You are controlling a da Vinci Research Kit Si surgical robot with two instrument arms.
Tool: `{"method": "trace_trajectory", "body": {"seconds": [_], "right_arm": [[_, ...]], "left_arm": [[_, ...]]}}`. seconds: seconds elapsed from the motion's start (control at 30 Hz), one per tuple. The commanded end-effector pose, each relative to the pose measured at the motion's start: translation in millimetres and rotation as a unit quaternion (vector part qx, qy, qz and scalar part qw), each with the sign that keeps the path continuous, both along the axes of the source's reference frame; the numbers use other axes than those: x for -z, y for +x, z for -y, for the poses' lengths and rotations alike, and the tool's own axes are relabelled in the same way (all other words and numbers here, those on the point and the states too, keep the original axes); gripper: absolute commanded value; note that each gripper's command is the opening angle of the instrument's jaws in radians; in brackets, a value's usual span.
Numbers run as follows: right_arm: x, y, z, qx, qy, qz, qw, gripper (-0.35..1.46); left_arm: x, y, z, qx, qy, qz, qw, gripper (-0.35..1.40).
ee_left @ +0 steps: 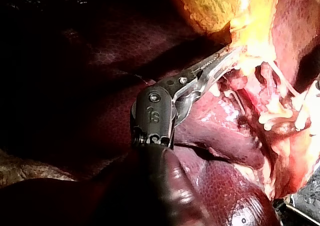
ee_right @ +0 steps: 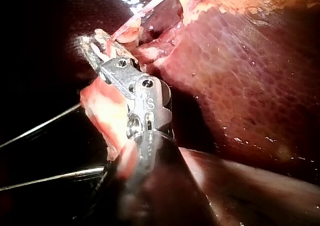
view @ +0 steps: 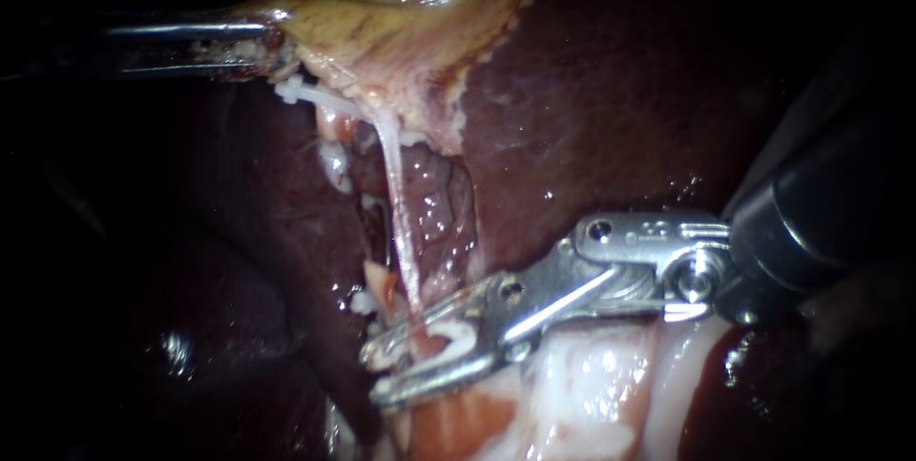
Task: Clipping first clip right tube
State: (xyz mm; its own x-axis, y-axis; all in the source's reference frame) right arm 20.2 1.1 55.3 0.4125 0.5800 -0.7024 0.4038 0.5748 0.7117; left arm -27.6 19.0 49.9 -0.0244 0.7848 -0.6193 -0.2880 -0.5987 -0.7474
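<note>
Dark red liver (view: 592,98) all round. The tube (view: 396,203): pale, thin, taut, long axis running from gallbladder (view: 382,31) down between the parted jaws of my right instrument (view: 420,351). My left instrument (view: 277,49) clamps the gallbladder edge.

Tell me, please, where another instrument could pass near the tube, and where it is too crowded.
Free: the bare liver between the gallbladder edge and the right instrument, and the dark liver below the left instrument, beside the tube. Crowded: the tube's lower end, where the right instrument straddles it, and the gallbladder edge that the left instrument holds.
</note>
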Motion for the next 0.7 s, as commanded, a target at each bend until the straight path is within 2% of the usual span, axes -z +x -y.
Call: {"method": "trace_trajectory", "body": {"seconds": [0.03,0.33,0.4,0.47,0.53,0.7], "right_arm": [[0.0,0.1,0.0,0.0,0.0,0.0,1.0,-0.05],[-0.1,-0.2,0.0,0.001,0.016,0.012,0.9998,-0.21],[-0.1,-0.3,-0.1,0.001,0.023,0.017,0.9996,-0.35],[0.0,-0.5,-0.1,0.001,0.038,0.028,0.9989,-0.35],[0.1,-0.7,-0.2,-0.008,0.037,0.034,0.9987,-0.35],[0.1,-0.7,-0.2,-0.007,0.033,0.04,0.9986,-0.35]], "left_arm": [[0.0,0.0,0.0,0.0,0.0,0.0,1.0,-0.35],[0.0,0.0,0.0,0.0,0.0,0.0,1.0,-0.35],[0.0,0.0,0.0,0.0,0.0,0.0,1.0,-0.35],[0.0,0.0,0.0,0.0,0.0,0.0,1.0,-0.35],[0.0,0.0,0.0,0.0,0.0,0.0,1.0,-0.35],[0.0,0.0,0.0,0.0,0.0,0.0,1.0,-0.35]]}}
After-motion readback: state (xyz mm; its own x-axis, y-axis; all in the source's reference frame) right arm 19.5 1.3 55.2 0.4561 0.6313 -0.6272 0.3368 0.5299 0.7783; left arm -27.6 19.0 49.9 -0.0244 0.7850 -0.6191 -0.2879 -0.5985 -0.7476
